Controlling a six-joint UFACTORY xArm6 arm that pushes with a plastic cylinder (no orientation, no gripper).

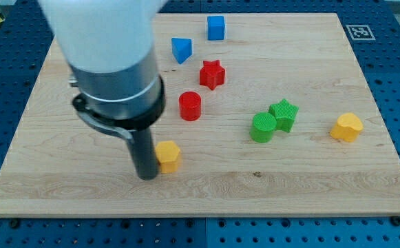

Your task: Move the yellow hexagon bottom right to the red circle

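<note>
The yellow hexagon (pixel 168 156) lies on the wooden board (pixel 310 186), below and left of the red circle (pixel 190 106). My tip (pixel 146 177) stands at the hexagon's left side, touching or nearly touching it. The arm's wide body hides the board's upper left.
A red star (pixel 212 74) lies above right of the red circle. A blue triangle (pixel 181 49) and a blue cube (pixel 216 27) lie near the view's top. A green circle (pixel 262 127) and green star (pixel 283 114) sit together at right. A yellow heart (pixel 346 127) lies far right.
</note>
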